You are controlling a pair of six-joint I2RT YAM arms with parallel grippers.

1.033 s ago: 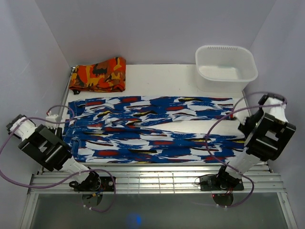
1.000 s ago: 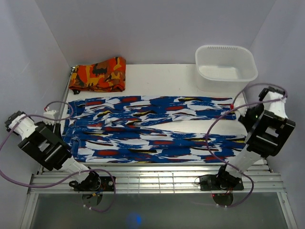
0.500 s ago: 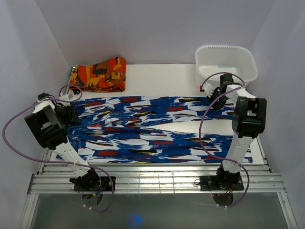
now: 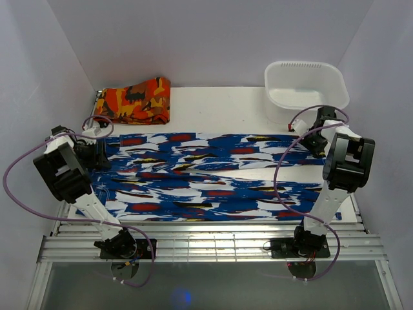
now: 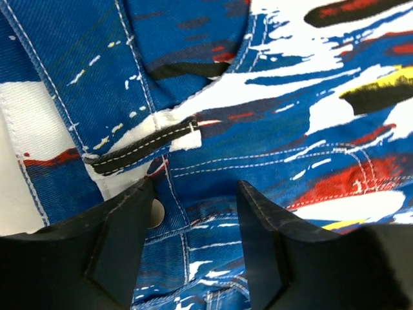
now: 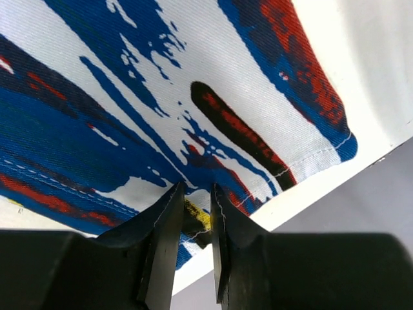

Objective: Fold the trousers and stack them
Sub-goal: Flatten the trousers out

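Trousers lie spread flat across the table, waistband at my left, both legs running out to the right, with a wedge of bare table showing between the legs toward the hems. I have both arms on the trousers. The left gripper sits near the middle of the waistband with its fingers spread wide and nothing clamped. It straddles the seam just below a belt loop, next to a metal rivet. The right gripper is at the far leg's hem and nearly closed, with a small tuck of cloth pinched between the tips, so I read it as grasping the hem. My guess at the step is pulling the far leg straight and flat. The risks come from that uneven hold. If the right pulls before the left bites, the leg goes skewed. The right pinch is thin and close to the hem corner, so it may slip out under the cloth's weight. That corner also lies right by the table edge, so a dropped hem could hang off. The left could close on the belt loop alone, or on one layer only. The white tub and the folded orange cloth sit near the arms, so a wide swing may clip them.
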